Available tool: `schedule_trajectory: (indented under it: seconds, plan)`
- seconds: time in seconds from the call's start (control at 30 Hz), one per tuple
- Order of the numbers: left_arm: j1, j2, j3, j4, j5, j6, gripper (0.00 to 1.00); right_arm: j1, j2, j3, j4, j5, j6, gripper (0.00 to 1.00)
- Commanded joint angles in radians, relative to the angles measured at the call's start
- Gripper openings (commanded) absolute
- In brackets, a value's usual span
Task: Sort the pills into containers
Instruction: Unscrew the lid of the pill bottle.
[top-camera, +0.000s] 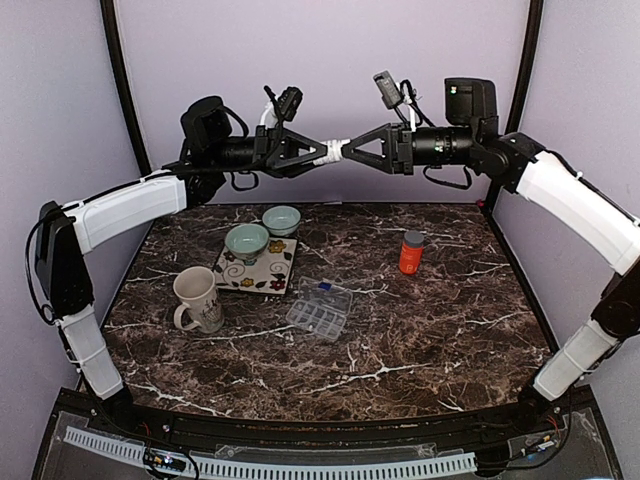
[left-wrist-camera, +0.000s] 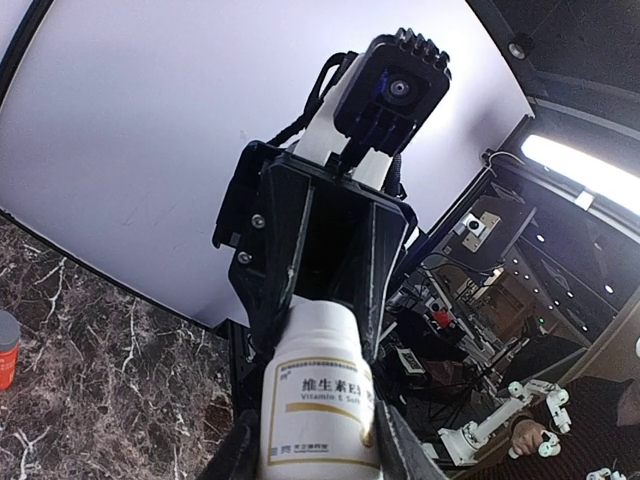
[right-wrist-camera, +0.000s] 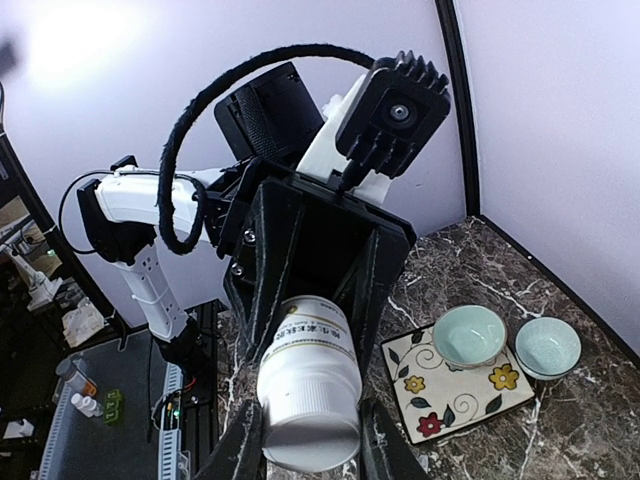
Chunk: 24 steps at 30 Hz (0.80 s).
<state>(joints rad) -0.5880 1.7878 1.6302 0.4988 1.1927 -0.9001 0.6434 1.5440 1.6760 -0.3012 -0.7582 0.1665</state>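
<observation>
A white pill bottle (top-camera: 336, 150) hangs high above the table, held end to end between both grippers. My left gripper (top-camera: 322, 152) is shut on its labelled body (left-wrist-camera: 320, 400). My right gripper (top-camera: 352, 151) is shut on its capped end (right-wrist-camera: 308, 425). My left fingers (left-wrist-camera: 238, 445) flank the label, and my right fingers (right-wrist-camera: 240, 445) flank the cap. The clear plastic organiser box (top-camera: 320, 310), with a grid of cells, lies flat on the marble table below, lid shut as far as I can tell. No loose pills show.
An orange pill bottle (top-camera: 411, 252) stands right of centre and shows in the left wrist view (left-wrist-camera: 5, 350). A cream mug (top-camera: 197, 298) stands at the left. Two pale green bowls (top-camera: 247, 241) (top-camera: 282, 219) sit on and behind a floral tile (top-camera: 262, 272).
</observation>
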Motion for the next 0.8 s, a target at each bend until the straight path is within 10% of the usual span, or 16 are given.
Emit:
schedule_trajectory:
  seconds: [0.0, 0.17, 0.47, 0.77]
  plan:
    - [0.002, -0.045, 0.009, 0.132, 0.044, -0.041, 0.00, 0.019, -0.026, 0.011, -0.099, 0.073, -0.086, 0.00]
    - [0.001, -0.045, 0.000, 0.163, 0.047, -0.063, 0.00, 0.030, -0.036, -0.006, -0.103, 0.097, -0.094, 0.06]
    - [0.001, -0.066, -0.021, 0.108, 0.032, 0.002, 0.00, 0.030, -0.057, -0.019, -0.044, 0.073, -0.037, 0.54]
    - [0.001, -0.084, -0.021, -0.024, -0.012, 0.128, 0.00, 0.029, -0.083, -0.036, -0.037, 0.056, -0.001, 0.63]
